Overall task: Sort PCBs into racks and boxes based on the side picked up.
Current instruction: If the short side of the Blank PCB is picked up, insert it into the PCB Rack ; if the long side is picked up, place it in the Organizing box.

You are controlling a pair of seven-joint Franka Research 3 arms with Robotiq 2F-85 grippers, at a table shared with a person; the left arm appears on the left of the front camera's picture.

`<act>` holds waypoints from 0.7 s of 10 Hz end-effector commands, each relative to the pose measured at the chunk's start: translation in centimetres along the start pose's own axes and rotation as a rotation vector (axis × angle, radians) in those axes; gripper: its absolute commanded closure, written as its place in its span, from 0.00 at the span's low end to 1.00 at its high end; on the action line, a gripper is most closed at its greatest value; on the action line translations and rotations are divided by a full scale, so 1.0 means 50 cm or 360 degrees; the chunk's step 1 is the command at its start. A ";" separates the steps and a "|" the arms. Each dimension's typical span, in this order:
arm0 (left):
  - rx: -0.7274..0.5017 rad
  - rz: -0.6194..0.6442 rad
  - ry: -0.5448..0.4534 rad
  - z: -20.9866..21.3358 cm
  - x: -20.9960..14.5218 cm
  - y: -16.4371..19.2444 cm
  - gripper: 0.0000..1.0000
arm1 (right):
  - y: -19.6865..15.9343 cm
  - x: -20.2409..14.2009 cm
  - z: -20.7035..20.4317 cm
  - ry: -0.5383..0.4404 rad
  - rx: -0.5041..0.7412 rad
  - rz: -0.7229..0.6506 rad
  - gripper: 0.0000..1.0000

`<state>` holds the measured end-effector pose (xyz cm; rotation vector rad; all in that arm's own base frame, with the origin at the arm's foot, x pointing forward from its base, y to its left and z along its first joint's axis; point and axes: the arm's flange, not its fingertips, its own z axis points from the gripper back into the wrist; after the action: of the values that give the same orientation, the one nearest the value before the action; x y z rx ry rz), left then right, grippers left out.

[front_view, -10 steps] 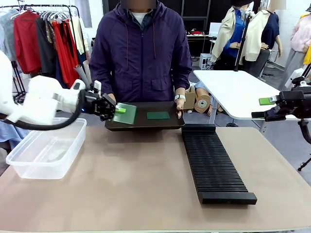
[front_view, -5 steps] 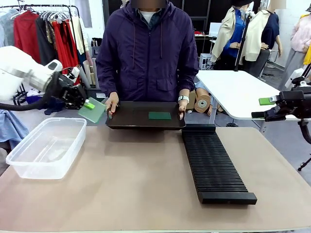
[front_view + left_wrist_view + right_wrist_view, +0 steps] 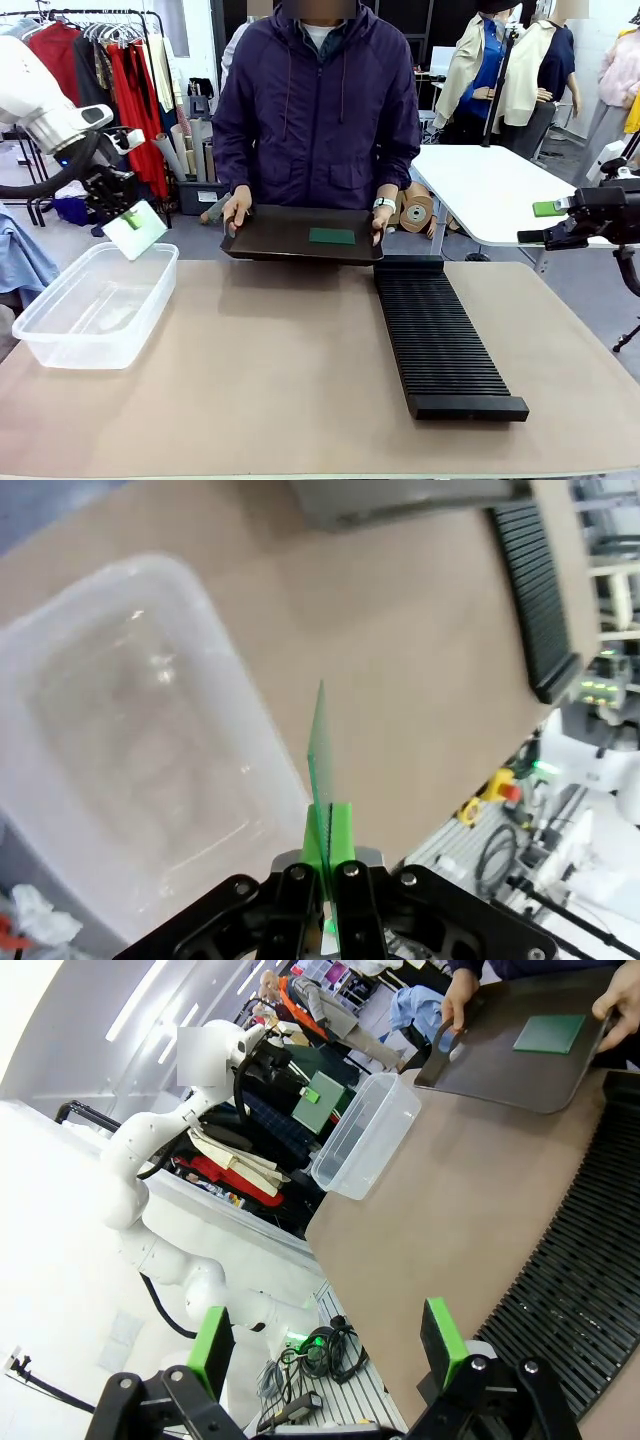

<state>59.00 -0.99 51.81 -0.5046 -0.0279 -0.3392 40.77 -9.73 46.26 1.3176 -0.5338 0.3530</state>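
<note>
Front view is showing my left jaws clamped shut on a thin pale-green rectangular circuit board [image 3: 136, 231]. They are holding it tilted in the air just above the far rim of the clear plastic tub [image 3: 62, 345] at the left end of the tan bench [image 3: 280, 390]. Along the left wrist view I am seeing that board [image 3: 320, 745] edge-on between the bright green pads [image 3: 342, 832]. The tub [image 3: 120, 710] is lying below it and looking empty. I am judging the board to be close over the tub's rim, not yet inside.

My right jaws are hanging wide open with nothing in them, well off to the right of the bench and apart from everything.

Across the bench a person in a purple jacket is holding a dark shallow tray [image 3: 275, 240] by both ends, with a darker green board [image 3: 332, 236] lying flat on it. The long black slotted rack [image 3: 440, 335] is sitting on the right half of the bench, and I am finding no board in its slots.

So I am reckoning the sort is only starting: nothing is placed, one board is about to go into the tub, and one is waiting on the tray.
</note>
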 end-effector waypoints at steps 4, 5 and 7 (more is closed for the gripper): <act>0.0299 0.0164 -0.0111 0.003 -0.077 0.009 1.00 | 0.004 0.003 -0.001 -0.0004 0.0009 0.0002 0.00; 0.0323 0.0181 -0.0127 -0.015 -0.073 0.024 1.00 | 0.004 0.003 -0.001 -0.0004 0.0009 0.0002 0.00; 0.0404 0.0210 -0.0115 -0.055 -0.073 0.060 1.00 | 0.004 0.003 -0.001 -0.0004 0.0009 0.0002 0.00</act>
<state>56.71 1.47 48.76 -0.3154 -0.1092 -0.2123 40.77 -9.73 46.26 1.3177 -0.5337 0.3529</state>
